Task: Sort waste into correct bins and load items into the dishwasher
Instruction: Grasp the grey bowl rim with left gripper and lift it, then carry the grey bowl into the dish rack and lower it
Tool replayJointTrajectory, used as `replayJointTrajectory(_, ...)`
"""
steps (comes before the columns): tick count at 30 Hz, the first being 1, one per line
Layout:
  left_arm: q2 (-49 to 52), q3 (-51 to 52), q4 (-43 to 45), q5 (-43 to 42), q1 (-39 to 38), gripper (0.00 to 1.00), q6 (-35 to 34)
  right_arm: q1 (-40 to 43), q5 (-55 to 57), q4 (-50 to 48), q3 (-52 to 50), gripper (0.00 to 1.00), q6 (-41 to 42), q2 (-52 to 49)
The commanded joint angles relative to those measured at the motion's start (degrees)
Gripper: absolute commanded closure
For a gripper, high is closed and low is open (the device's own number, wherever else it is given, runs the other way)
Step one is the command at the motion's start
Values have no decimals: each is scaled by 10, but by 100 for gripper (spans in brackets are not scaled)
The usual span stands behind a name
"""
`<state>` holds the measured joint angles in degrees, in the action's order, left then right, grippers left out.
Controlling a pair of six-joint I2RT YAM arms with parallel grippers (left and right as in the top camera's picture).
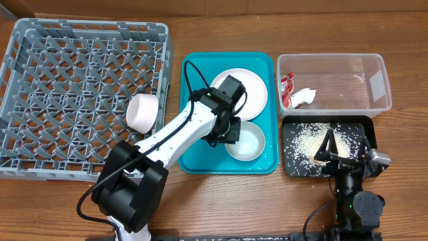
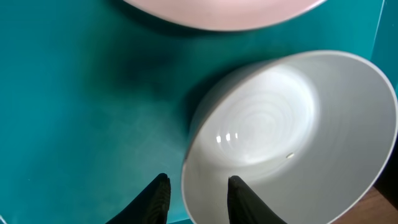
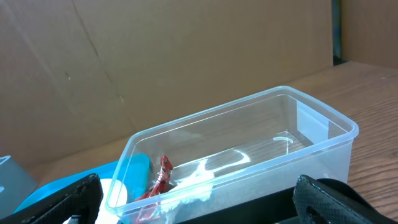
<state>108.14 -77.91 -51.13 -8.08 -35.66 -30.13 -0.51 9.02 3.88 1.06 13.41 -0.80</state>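
1. Overhead view, far left: the rack (image 1: pixel 80 94) holds a small bowl (image 1: pixel 142 112) lying on its side near the rack's right edge.
2. Centre: the teal tray (image 1: pixel 267 63) carries the plate (image 1: pixel 251 94) and, just on its near side, the bowl (image 1: pixel 249 144), which sits upright.
3. The left gripper (image 2: pixel 198 198) is at the bowl's left rim with its jaws apart, one finger outside the wall and one inside. Whether either finger touches the bowl is unclear.
4. The bowl looks rigid, glossy and thin-walled, so it is probably light, slippery and easy to chip. The rim is the natural place to hold it. The pinch should be firm, because a one-sided grip may let the bowl swing or slip.
5. Right: the tub (image 1: pixel 378 80) holds the wrapper (image 1: pixel 287 90) and tissue (image 1: pixel 304 97). The black tray (image 1: pixel 291 167) beside it carries the rice (image 1: pixel 321 137).
6. The right gripper (image 1: pixel 332 152) is over the black tray, spread wide and holding nothing.
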Motion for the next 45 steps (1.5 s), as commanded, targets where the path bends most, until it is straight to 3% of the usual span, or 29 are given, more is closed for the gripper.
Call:
replayJointTrajectory(1,6,11,0,15,-4,68,-21,-3,4,-3,-6,0,-3,5)
replayJointTrajectory(15,23,15,0,25,-4,73,-33,-3,4,-3,-6,0,-3,5)
replayJointTrajectory(20,31,15,2,23,-4,82,-33,-3,4,-3,-6,0,-3,5)
replayJointTrajectory(23,31,15,2,21,-4,96,-33,-3,4,-3,-6,0,-3,5)
replayJointTrajectory(28,21,-14,-27,37,1,96,-33,-3,4,-3,-6,0,-3,5)
replayJointTrajectory(32,-19,-103,-119,115,13,96,-33,-3,4,-3,-6,0,-3,5)
replayJointTrajectory(38,-89,-275,-323,378,19,96,-33,-3,4,-3,-6,0,-3,5)
replayJointTrajectory(43,-124,-316,-447,591,20,96,-40,-3,4,-3,-6,0,-3,5)
replayJointTrajectory(45,-134,-309,-457,644,26,96,-39,-3,4,-3,-6,0,-3,5)
